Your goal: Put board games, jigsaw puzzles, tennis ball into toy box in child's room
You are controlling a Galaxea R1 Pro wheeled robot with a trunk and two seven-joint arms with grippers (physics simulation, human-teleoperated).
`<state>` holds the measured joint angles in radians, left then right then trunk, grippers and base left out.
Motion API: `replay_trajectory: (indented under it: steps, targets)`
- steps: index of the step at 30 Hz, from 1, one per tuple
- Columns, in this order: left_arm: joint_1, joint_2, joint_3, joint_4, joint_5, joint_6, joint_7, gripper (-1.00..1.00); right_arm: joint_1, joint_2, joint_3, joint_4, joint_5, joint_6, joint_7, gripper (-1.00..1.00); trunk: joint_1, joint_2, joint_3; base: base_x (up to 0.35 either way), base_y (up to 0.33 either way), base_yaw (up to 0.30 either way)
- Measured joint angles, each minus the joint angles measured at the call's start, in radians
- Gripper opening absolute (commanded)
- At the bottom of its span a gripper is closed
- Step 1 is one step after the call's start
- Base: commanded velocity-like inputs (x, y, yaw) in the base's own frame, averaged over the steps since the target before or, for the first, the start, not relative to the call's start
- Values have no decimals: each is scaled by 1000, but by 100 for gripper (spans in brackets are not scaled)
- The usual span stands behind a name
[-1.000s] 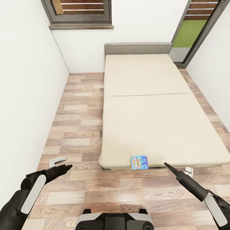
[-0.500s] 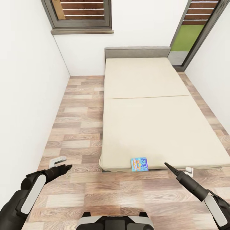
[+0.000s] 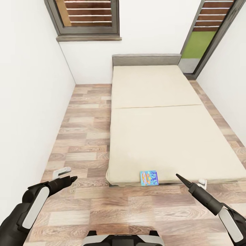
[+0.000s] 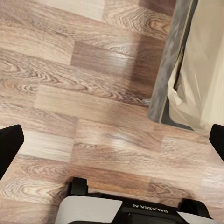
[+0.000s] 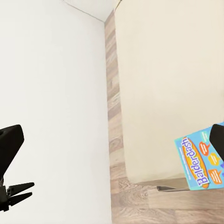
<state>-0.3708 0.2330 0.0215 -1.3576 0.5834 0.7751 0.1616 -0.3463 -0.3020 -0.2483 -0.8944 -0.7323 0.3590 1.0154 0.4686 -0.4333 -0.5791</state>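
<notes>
Both arms hang low over the floor, left pincer [image 3: 68, 179] and right pincer [image 3: 181, 179] both spread and empty, small blue board game [image 3: 149, 178] at the bed's [image 3: 160, 136] near edge, lettering clearly reading Balderdash.

Bed [image 3: 160, 116] runs away from robot along the right side of the room, headboard [image 3: 147, 59] at far wall, open floor [image 3: 85, 136] to its left. Small game box [image 3: 149, 178] sits on mattress at near edge; window [image 3: 87, 17] on far wall left of bed, door [image 3: 205, 37] at far right corner
</notes>
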Motion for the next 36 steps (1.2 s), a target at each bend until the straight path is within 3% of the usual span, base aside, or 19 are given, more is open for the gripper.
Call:
replay_trajectory:
  steps: [13, 36]
  targets:
    - [0, 0, 0, 0, 0, 0, 0, 100, 0, 0, 0, 0, 0, 0, 0, 100, 50, -91, -19, 0, 0, 0]
    - [0, 0, 0, 0, 0, 0, 0, 100, 0, 1, 1, 0, 0, 0, 0, 100, 50, -92, 19, 0, 0, 0]
